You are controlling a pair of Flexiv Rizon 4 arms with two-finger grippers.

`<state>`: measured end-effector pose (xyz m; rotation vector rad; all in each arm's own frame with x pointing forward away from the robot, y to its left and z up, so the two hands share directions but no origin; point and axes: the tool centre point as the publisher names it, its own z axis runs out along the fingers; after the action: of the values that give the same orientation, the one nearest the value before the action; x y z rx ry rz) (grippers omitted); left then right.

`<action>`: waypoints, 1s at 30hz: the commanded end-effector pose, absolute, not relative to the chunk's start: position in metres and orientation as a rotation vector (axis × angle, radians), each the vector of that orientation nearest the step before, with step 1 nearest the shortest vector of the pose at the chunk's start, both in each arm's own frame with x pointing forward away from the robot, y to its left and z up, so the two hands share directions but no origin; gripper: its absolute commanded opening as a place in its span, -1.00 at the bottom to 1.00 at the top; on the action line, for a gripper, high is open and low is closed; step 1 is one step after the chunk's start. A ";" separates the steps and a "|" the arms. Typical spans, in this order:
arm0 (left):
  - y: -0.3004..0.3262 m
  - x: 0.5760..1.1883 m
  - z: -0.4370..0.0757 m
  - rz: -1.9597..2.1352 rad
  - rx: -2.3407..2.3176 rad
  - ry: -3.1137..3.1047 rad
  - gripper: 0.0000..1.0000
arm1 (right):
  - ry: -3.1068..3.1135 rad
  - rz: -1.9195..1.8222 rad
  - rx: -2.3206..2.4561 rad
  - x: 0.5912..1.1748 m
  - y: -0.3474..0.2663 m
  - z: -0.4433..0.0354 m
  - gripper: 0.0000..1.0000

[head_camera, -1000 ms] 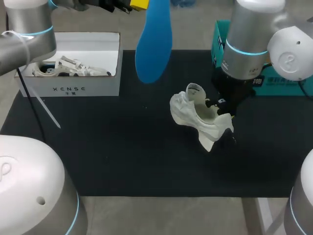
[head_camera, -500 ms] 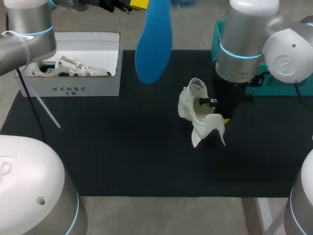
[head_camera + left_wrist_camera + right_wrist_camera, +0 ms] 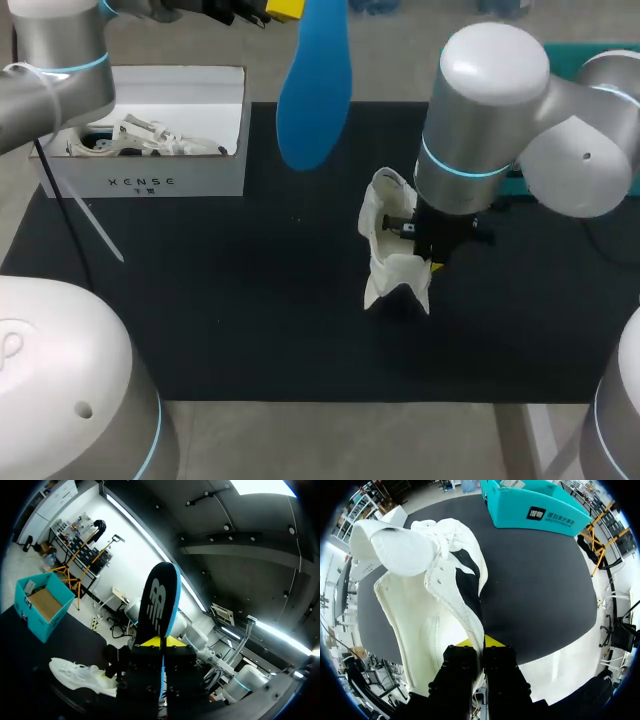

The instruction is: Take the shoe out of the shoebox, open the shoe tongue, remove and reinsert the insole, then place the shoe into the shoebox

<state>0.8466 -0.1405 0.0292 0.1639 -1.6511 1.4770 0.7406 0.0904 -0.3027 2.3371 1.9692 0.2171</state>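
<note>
The white shoe [image 3: 392,245] stands tipped on end over the middle of the black table [image 3: 250,330], its tongue [image 3: 400,550] flopped open. The right gripper [image 3: 481,643] is pinched almost closed on the thin side wall by the opening. The shoe looks light and soft, its upper sagging, so I'd judge the firmer heel rim a steadier hold. Farther back, the left gripper [image 3: 163,641] clamps one end of the blue insole [image 3: 315,85]. This thin, bendy-looking foam is held in the air beside the white box of cables.
</note>
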 end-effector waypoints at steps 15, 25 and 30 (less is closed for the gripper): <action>-0.140 0.846 0.029 1.477 0.165 -1.652 -1.00 | 2.023 0.292 2.331 0.743 0.091 -0.368 -1.00; -0.140 0.846 0.029 1.477 0.165 -1.652 -1.00 | 1.960 0.324 2.391 0.739 0.095 -0.400 -1.00; -0.140 0.846 0.029 1.477 0.165 -1.652 -1.00 | 1.948 0.304 2.391 0.739 0.098 -0.392 0.82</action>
<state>0.8466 -0.1405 0.0292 0.1639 -1.6511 1.4770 0.7373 0.0924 -0.3970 2.3966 1.9558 0.3201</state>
